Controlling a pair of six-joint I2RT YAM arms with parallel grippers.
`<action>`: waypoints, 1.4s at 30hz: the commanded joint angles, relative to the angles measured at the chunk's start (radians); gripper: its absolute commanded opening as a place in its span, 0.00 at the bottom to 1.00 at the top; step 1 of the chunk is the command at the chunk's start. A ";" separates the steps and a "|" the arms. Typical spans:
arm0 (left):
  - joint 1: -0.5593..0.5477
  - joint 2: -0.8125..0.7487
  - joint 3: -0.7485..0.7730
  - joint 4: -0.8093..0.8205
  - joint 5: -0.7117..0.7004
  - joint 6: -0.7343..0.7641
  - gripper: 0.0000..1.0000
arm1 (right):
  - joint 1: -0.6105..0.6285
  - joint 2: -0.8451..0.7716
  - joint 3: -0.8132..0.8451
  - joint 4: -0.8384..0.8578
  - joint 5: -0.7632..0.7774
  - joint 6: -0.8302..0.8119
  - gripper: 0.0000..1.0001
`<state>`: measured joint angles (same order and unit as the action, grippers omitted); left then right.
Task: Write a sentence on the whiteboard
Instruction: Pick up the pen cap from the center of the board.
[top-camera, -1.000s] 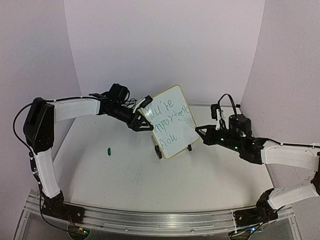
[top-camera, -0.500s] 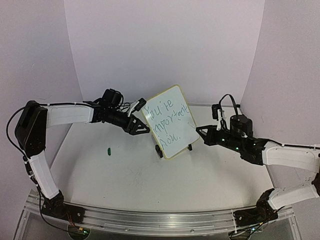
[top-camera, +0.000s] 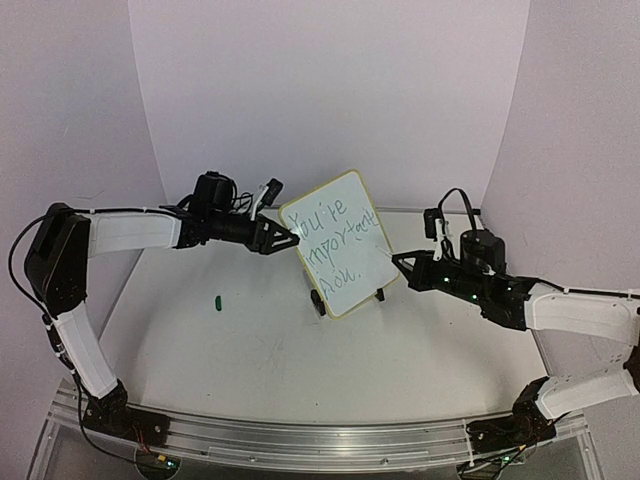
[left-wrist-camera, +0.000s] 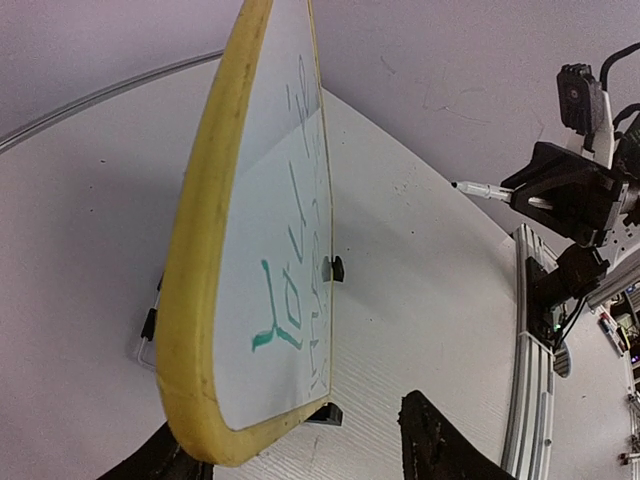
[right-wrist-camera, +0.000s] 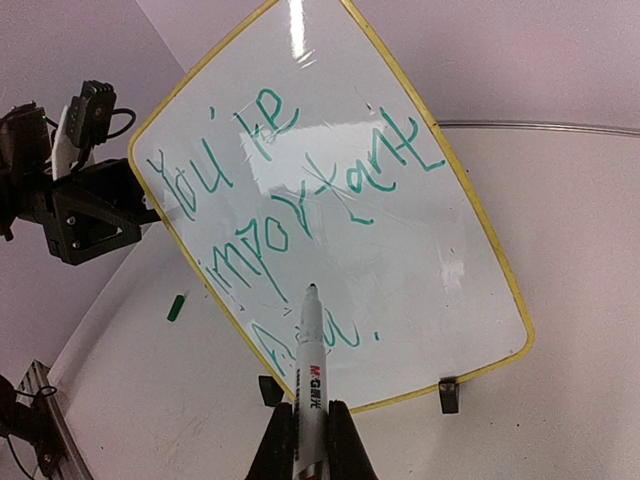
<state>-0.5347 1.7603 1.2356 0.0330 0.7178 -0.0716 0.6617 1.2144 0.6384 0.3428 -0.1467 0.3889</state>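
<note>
The whiteboard (top-camera: 345, 215) stands on its black feet at mid-table, its face tilted up toward the right arm. The sentence (right-wrist-camera: 290, 210) runs across it in green marker over three lines. My left gripper (top-camera: 284, 239) is open at the board's left edge. In the left wrist view the yellow frame (left-wrist-camera: 200, 300) lies close to one finger, and the other finger (left-wrist-camera: 440, 450) stands well apart. My right gripper (right-wrist-camera: 310, 440) is shut on a white marker (right-wrist-camera: 309, 350). The marker's tip points at the lowest line, a short way off the board.
A green marker cap (top-camera: 217, 301) lies on the table left of the board. Lilac walls close in the back and both sides. The right arm (left-wrist-camera: 570, 190) shows across the board in the left wrist view.
My left arm has shifted a little to the left, and its gripper has risen slightly at the board's left edge. The board and the right arm have stayed put.
</note>
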 joint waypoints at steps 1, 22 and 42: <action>0.014 -0.069 -0.042 0.098 -0.015 -0.051 0.63 | -0.004 -0.038 0.000 0.021 -0.005 0.002 0.00; 0.078 -0.481 -0.491 -0.105 -0.652 -0.340 0.67 | -0.001 -0.065 0.001 0.012 -0.003 -0.007 0.00; 0.082 -0.093 -0.283 -0.373 -0.815 -0.354 0.46 | -0.001 -0.070 -0.020 0.011 0.002 0.006 0.00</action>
<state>-0.4549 1.6247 0.8825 -0.2838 -0.0368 -0.4596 0.6617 1.1636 0.6281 0.3418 -0.1501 0.3935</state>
